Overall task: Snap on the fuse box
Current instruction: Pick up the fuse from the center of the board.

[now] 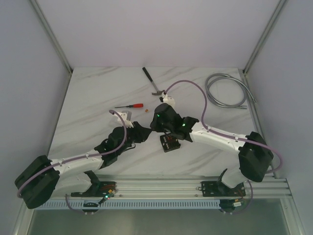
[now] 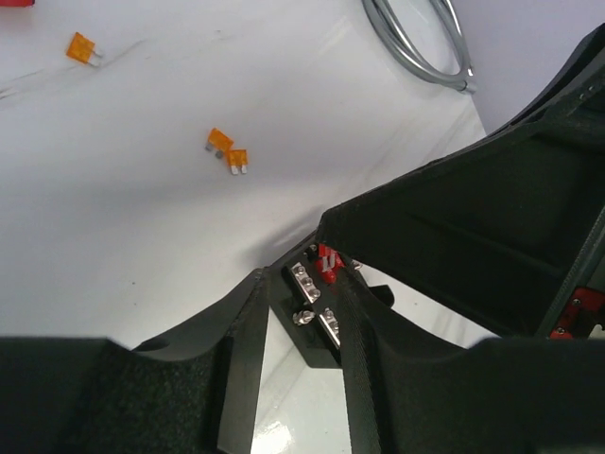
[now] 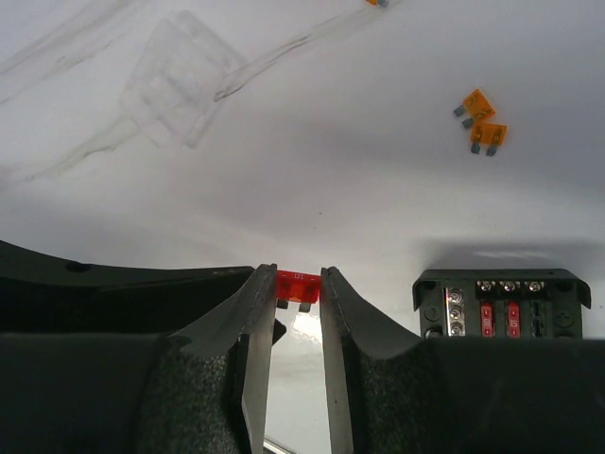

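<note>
The fuse box (image 1: pixel 169 143) is a small black box lying on the white table between the two arms. It holds two red fuses beside a strip of metal screws (image 3: pixel 498 303). My left gripper (image 1: pixel 152 136) reaches in above it from the left. In the left wrist view the box shows beyond the fingertips, and my left gripper (image 2: pixel 301 284) is still closing, not shut on the fuse box (image 2: pixel 312 303). My right gripper (image 1: pixel 159 126) hovers just above and to the left of the box. It is shut on a small red fuse (image 3: pixel 298 287), prongs toward the camera, pinched at its fingertips (image 3: pixel 298 279).
Loose orange fuses (image 2: pixel 219 142) (image 3: pixel 475 104) lie on the table beyond the box. A red-handled screwdriver (image 1: pixel 131 105), a hammer (image 1: pixel 152 82) and a coiled grey hose (image 1: pixel 227 90) lie farther back. What looks like a clear plastic cover (image 3: pixel 180 80) rests flat on the table.
</note>
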Motion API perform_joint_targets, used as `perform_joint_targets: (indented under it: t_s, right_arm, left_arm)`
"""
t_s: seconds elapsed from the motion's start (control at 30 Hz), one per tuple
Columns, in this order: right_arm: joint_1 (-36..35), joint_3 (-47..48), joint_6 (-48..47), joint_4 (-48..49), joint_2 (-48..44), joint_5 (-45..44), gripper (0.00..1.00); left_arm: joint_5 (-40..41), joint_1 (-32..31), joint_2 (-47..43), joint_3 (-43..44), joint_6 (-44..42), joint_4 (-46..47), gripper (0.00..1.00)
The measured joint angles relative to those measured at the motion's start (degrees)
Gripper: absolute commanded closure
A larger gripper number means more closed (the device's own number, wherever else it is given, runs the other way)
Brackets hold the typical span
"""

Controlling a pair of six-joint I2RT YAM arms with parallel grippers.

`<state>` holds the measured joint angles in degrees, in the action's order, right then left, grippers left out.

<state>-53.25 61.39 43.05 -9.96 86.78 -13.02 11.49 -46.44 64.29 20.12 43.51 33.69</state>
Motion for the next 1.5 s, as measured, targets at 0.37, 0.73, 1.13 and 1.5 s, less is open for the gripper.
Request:
perform_joint_targets:
  t_s: [0.37, 0.73, 1.13, 1.5]
  right_arm:
    - [-0.07, -1.16, 1.29, 2.45, -0.92, 1.68, 0.77]
    - [-0.07, -4.11, 2.64, 5.90, -2.10, 2.56, 0.74]
    - [0.83, -7.45, -5.53, 8.41, -10.67, 5.75, 0.57]
    - [11.39, -15.56, -24.68, 16.13, -22.75, 31.32, 0.55]
  left_arm:
    - [0.17, -0.57, 0.83, 0.83, -0.76, 1.53, 0.72]
    - [0.31, -0.85, 0.90, 0.83, -1.18, 1.44, 1.00]
    - [0.24, -0.68, -4.07, 1.36, -8.26, -0.98, 1.00]
    - [-14.78, 0.57, -11.58, 3.74, -18.86, -2.49, 1.00]
